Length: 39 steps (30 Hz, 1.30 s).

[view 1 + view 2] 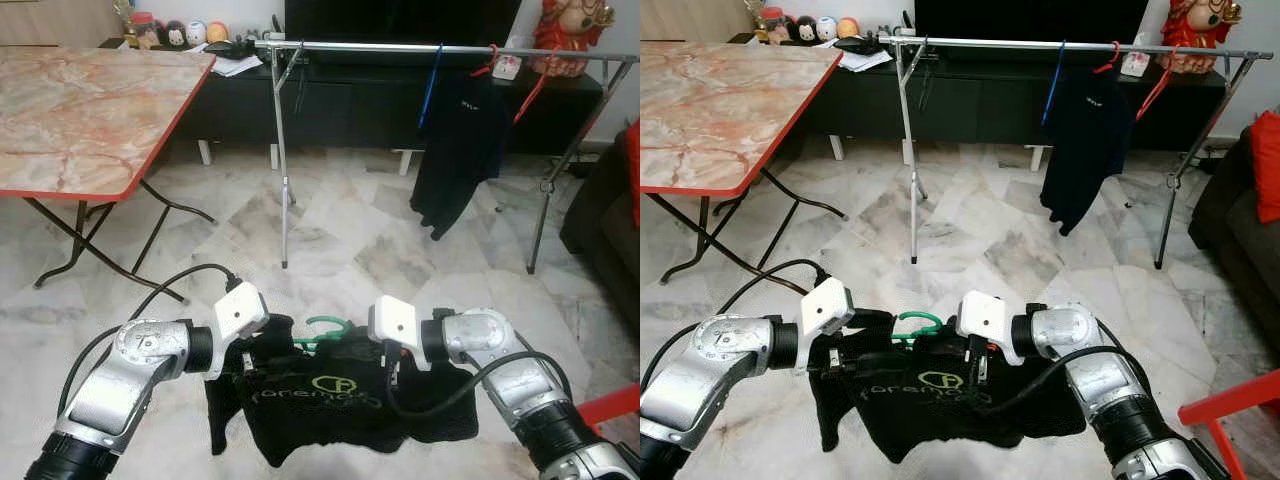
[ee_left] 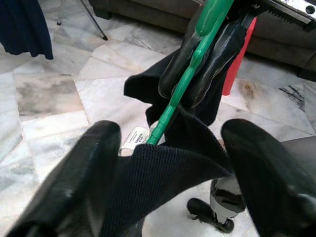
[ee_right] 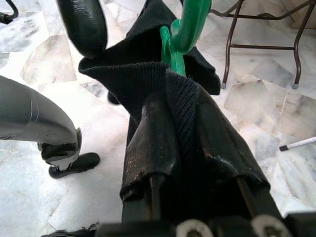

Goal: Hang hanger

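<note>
A black shirt [image 1: 320, 400] with a green logo hangs low in front of me on a green hanger [image 1: 325, 325], whose hook sticks up between my two grippers. My right gripper [image 3: 180, 94] is shut on the shirt's fabric and the hanger's arm. My left gripper [image 2: 173, 131] is open, its fingers [image 2: 74, 182] spread wide with the shirt's collar and the hanger's green arm [image 2: 173, 106] running between them. Ahead, a metal clothes rail [image 1: 400, 47] stands on the marble floor with a dark garment [image 1: 460, 140] hanging on it.
A blue hanger [image 1: 432, 85] and a red hanger [image 1: 530, 90] hang on the rail. A folding table [image 1: 80, 110] with a marble-pattern top stands at the left. A dark sofa [image 1: 605, 210] and a red chair edge [image 1: 610, 405] are at the right, and a black TV cabinet [image 1: 350, 100] is behind the rail.
</note>
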### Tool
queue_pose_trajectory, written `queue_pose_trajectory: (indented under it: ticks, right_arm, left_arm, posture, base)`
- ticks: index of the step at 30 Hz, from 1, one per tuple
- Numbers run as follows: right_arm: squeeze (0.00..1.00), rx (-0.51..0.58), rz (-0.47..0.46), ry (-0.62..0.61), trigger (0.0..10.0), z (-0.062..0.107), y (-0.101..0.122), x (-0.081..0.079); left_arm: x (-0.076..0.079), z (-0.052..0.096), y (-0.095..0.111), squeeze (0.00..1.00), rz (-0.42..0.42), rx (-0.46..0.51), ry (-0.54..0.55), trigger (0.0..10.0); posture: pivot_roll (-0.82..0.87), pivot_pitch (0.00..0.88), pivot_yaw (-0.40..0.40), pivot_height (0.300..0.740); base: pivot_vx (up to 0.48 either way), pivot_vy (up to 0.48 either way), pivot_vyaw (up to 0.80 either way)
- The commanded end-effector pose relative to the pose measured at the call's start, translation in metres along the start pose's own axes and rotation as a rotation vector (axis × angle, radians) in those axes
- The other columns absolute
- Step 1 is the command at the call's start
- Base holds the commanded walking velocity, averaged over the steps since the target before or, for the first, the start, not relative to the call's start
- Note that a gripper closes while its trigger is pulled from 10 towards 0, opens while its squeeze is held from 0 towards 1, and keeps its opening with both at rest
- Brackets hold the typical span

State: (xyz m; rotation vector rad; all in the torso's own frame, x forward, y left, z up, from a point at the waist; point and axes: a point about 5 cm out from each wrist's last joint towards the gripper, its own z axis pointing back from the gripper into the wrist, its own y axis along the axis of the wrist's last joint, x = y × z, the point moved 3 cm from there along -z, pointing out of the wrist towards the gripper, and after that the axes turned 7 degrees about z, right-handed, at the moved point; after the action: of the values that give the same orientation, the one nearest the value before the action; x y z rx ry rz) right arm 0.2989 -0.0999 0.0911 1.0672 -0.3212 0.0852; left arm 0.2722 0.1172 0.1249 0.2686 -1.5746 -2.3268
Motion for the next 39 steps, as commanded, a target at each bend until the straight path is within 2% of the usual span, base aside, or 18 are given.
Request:
queue_pose_trajectory:
  ticks: [1,2,7,14,30,39]
  right_arm:
    - [0.00,0.042,0.045,-0.007,10.0,0.003,0.015,0.006]
    - [0.00,0.043,0.047,-0.002,10.0,0.003,0.015,0.006]
    - [0.00,0.041,0.047,0.003,10.0,0.004,0.015,0.004]
    - [0.00,0.034,0.041,0.004,10.0,0.005,0.014,0.004]
    - [0.00,0.029,0.032,-0.010,10.0,0.006,0.012,0.006]
    - [0.00,0.053,0.027,-0.022,10.0,0.005,0.019,0.010]
  left_arm:
    - [0.002,-0.001,0.003,0.73,-0.033,-0.014,-0.012,10.0]
    - [0.001,-0.003,0.002,0.00,-0.038,-0.008,0.003,10.0]
    - [-0.010,-0.006,0.011,0.00,-0.070,0.035,0.077,10.0]
    - [-0.019,-0.004,0.014,0.00,-0.115,0.031,0.131,10.0]
    - [-0.020,0.003,0.008,0.00,-0.136,-0.022,0.120,10.0]
    - [-0.015,-0.007,0.008,0.00,-0.142,-0.023,0.098,10.0]
  posture:
    - [-0.06,0.026,-0.046,0.740]
    - [-0.06,0.026,-0.047,0.740]
    - [-0.06,0.027,-0.048,0.740]
    - [-0.06,0.026,-0.049,0.740]
    - [-0.05,0.026,-0.048,0.740]
    - [-0.05,0.026,-0.050,0.740]
  base:
    - [0.000,0.000,0.00]
    - [0.000,0.000,0.00]
    - [0.000,0.000,0.00]
    - [0.000,0.000,0.00]
    - [0.000,0.000,0.00]
    - [0.000,0.000,0.00]
